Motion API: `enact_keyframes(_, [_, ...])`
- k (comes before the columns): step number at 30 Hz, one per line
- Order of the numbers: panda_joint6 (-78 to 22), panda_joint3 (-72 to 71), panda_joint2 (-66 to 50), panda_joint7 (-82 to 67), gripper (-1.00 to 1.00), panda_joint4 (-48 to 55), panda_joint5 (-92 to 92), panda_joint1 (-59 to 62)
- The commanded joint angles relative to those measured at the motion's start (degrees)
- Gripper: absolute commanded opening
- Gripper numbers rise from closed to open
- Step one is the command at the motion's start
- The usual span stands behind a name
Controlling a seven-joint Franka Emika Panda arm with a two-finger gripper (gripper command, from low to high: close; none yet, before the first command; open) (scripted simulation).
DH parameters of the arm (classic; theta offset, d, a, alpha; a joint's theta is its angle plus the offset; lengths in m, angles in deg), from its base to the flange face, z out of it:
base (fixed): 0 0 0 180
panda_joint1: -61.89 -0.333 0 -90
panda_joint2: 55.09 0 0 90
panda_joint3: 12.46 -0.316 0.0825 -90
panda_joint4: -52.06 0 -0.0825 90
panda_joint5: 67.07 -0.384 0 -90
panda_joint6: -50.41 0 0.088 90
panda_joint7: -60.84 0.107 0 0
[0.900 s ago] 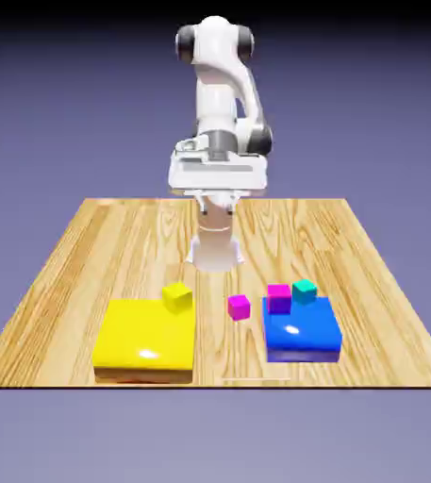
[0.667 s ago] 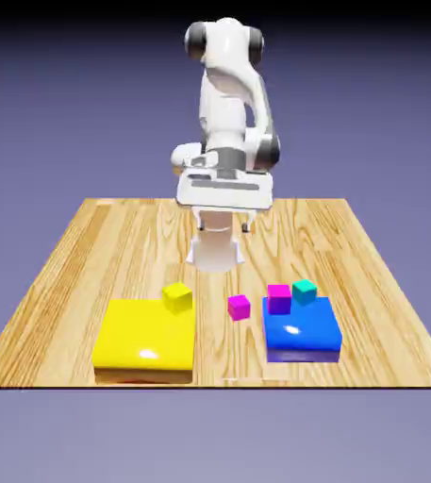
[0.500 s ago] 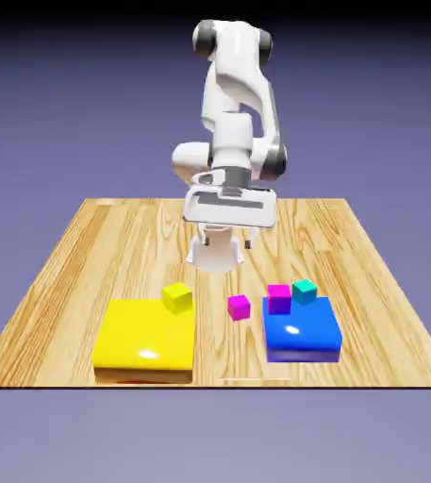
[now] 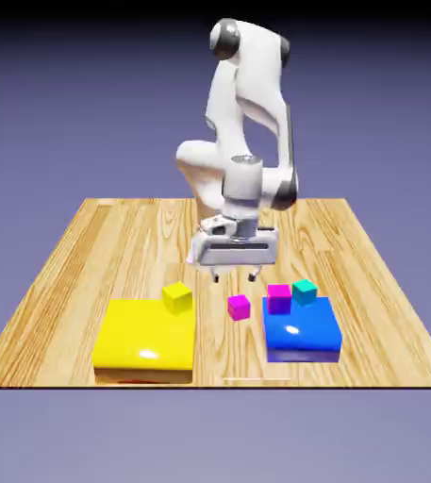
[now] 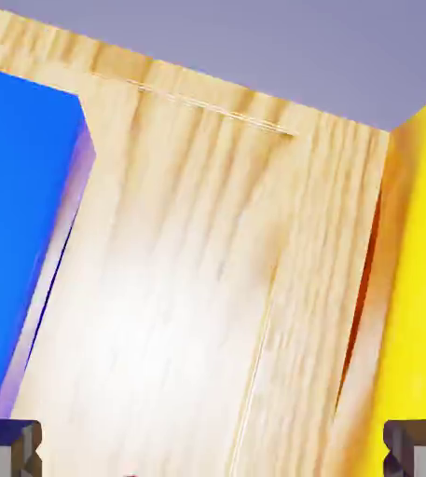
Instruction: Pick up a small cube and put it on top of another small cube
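We have the fingers (image 4: 236, 277) wide and empty; the small magenta cube (image 4: 240, 308) sits between the yellow and blue blocks. It looks light and stiff; we'd grip opposite side faces, squarely.

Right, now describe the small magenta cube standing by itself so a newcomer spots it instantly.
Find the big flat yellow block and the smaller flat blue block on the wooden table. In the gap between them sits a tiny bright magenta cube. Unlike the other magenta-topped cube, right by the teal one, it stands apart.
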Motion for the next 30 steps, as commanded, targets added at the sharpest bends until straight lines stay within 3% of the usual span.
enact_keyframes(1, [-0.6, -2.1, -0.4, -0.8, 0.0, -0.2, -1.1, 1.4])
enact_keyframes(10, [-4.7, -17.6, -3.7, -7.1, 0.0, -1.9, -9.2, 11.9])
enact_keyframes(30, [-5.1, -59.1, 8.0, -29.8, 0.0, 4.8, -41.5, 45.7])
